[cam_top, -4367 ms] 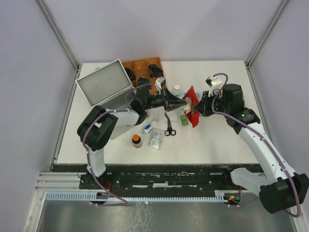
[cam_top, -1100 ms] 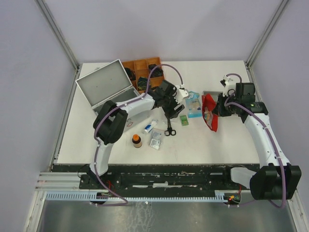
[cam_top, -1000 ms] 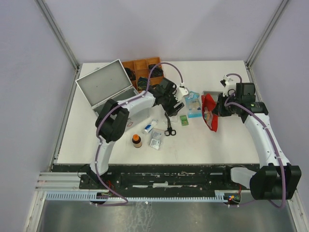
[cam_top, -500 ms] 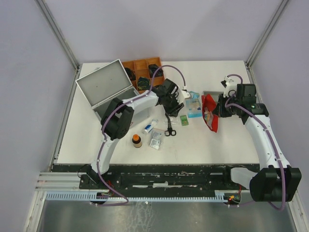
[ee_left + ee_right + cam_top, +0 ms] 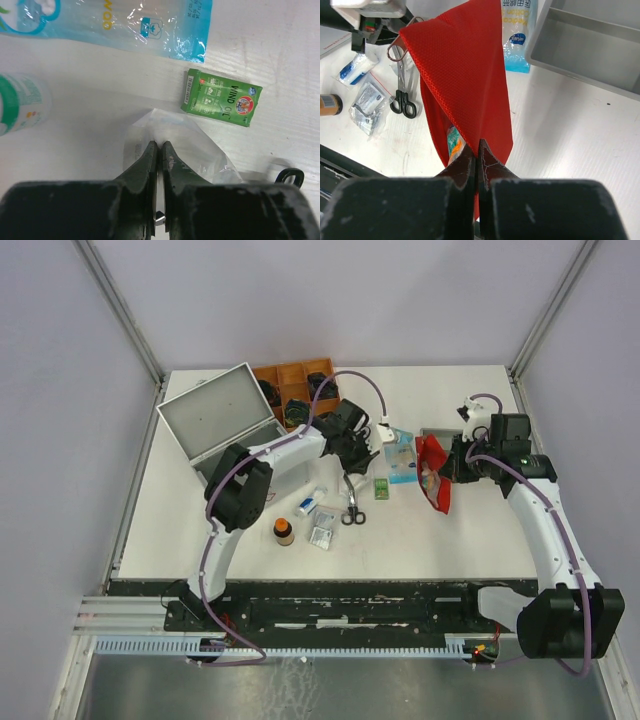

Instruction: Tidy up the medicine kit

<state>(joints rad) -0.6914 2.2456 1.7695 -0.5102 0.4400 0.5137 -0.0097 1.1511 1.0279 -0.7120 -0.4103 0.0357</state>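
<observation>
While right fingers (image 5: 464, 161) still clamp the red pouch (image 5: 465, 75), left fingers (image 5: 146, 156) have closed on a clear packet (image 5: 197, 145).

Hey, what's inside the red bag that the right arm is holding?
Through the red bag's open mouth, a corner of an orange and teal packet shows. The fabric covers the rest of it and anything deeper. The right end effector pinches the bag's edge.

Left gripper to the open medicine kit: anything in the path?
Nothing loose that I can see. The left gripper, shut on a clear pouch, sits right of the medicine kit. Part of the stretch between them is hidden under the left arm. The wooden tray lies just behind that line.
</observation>
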